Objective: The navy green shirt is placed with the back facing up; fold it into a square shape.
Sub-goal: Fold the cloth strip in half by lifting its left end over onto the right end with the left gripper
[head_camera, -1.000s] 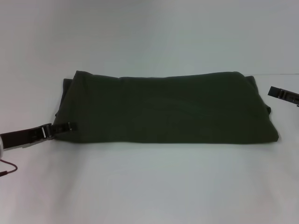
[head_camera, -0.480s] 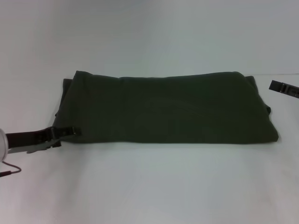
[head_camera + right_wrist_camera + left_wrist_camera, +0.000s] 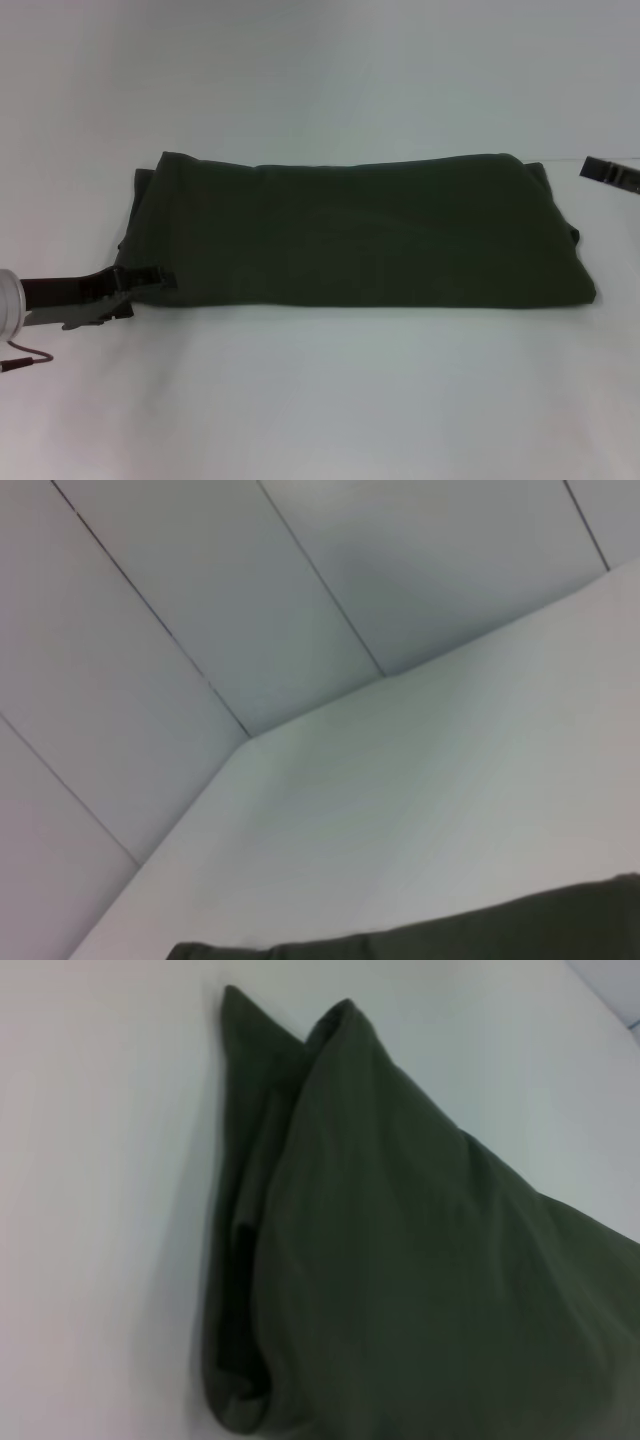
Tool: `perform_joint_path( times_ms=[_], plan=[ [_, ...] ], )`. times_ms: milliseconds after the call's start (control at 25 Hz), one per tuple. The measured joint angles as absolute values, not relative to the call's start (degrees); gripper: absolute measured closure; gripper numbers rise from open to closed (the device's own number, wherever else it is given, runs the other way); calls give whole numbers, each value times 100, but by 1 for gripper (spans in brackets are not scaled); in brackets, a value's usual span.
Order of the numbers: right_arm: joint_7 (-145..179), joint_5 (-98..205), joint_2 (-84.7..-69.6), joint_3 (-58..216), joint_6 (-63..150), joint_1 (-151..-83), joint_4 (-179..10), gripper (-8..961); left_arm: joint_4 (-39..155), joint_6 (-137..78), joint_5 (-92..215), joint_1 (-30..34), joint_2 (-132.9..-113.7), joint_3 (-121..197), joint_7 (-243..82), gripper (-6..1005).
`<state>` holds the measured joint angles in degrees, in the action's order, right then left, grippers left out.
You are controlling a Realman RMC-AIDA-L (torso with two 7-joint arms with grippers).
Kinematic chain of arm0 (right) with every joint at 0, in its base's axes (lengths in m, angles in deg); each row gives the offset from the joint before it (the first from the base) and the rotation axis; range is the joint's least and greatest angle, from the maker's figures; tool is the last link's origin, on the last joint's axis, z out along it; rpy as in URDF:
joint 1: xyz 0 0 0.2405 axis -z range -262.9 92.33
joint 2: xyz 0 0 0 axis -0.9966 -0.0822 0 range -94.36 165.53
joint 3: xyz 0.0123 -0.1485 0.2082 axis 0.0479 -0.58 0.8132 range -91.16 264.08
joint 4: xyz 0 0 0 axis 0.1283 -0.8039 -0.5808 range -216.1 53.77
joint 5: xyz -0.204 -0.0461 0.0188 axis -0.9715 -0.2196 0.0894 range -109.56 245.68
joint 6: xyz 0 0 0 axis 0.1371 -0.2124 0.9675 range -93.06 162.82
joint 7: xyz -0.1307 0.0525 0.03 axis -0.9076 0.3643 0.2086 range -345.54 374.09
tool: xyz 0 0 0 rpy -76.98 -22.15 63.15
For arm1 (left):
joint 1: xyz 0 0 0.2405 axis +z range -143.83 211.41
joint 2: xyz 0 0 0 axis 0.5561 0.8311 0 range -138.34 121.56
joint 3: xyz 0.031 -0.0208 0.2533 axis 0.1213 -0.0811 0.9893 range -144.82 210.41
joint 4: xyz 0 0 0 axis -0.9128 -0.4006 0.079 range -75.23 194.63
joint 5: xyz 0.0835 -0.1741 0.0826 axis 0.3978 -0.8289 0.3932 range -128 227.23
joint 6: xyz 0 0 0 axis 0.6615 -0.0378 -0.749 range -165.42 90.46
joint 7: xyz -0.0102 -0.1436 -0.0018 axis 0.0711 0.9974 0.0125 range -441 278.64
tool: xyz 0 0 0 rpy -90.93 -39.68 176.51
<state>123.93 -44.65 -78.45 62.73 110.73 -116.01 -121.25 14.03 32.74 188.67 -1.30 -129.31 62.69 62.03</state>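
The navy green shirt (image 3: 350, 235) lies folded into a wide band across the middle of the white table, plain side up. Its layered end fills the left wrist view (image 3: 420, 1260), and a strip of it shows in the right wrist view (image 3: 450, 935). My left gripper (image 3: 150, 278) reaches in low from the left and sits at the shirt's near left corner, its tip over the fabric edge. My right gripper (image 3: 610, 172) shows only partly at the right border, raised and apart from the shirt's far right corner.
The white table (image 3: 330, 400) stretches in front of and behind the shirt. A thin red cable (image 3: 25, 355) hangs from the left arm near the table's left side. Grey wall panels (image 3: 300, 580) stand behind the table.
My left gripper has slid a little to the right and toward the near edge, further onto the shirt's left corner. The right gripper has drawn back up and to the right. The shirt has not moved.
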Motion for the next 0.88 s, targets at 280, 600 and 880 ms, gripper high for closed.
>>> perform_joint_path(
  times_ms=[280, 600, 880],
  plan=[
    [12383, -4284, -7805, 6244, 11093, -11579, -12125, 40, 1516, 3013, 18998, -148, -12914, 6238, 6458, 113],
    [12395, -4284, -7788, 6267, 11135, -11589, -12124, 40, 1614, 2872, 19075, -202, -12906, 6274, 6560, 113],
    [12396, -4234, -7769, 6273, 11154, -11559, -12124, 40, 1733, 2772, 19080, -286, -12893, 6276, 6598, 113]
  ],
)
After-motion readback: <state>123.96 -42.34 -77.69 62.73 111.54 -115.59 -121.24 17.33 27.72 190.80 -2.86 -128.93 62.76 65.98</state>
